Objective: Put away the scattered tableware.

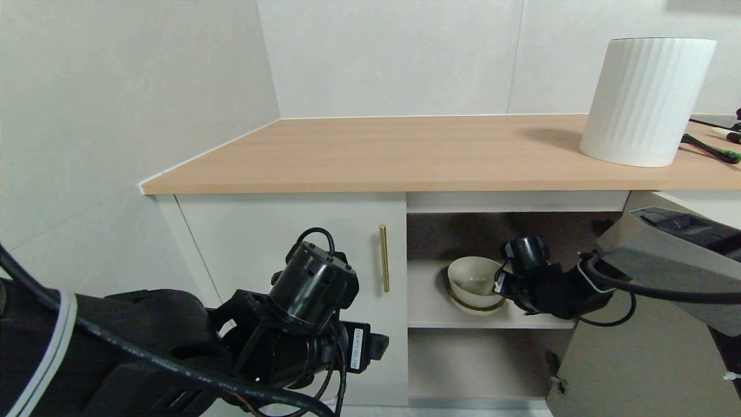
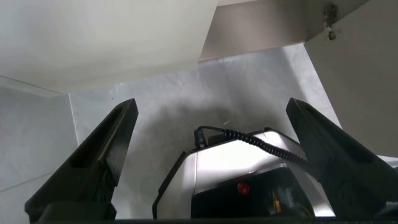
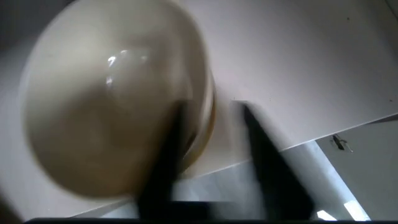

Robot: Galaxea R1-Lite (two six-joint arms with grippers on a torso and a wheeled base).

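The cream bowl sits just right of centre in the head view, on the middle shelf of the open cabinet. It is nested on a second dish whose brownish rim shows beneath it. The right gripper is at the bowl's right rim. Its jaws are parted and straddle the rim, one finger over the inside and the other outside with a pale gap to the wall, so they are not pressed shut on it.

The left gripper hangs low in the lower left of the head view, in front of the closed door. Its jaws are spread wide with nothing between them.

A brass handle runs upright along that door's right edge, just left of the opening. The open door stands at the lower right, close beside the right arm. Below the shelf is a second compartment.

The wooden countertop crosses the middle of the frame. On it a white ribbed cylinder stands at the upper right, with dark pens just beyond it at the right edge. Pale tiled walls meet in a corner at the upper left.

The opening is bounded by the closed door on the left and the open door on the right.
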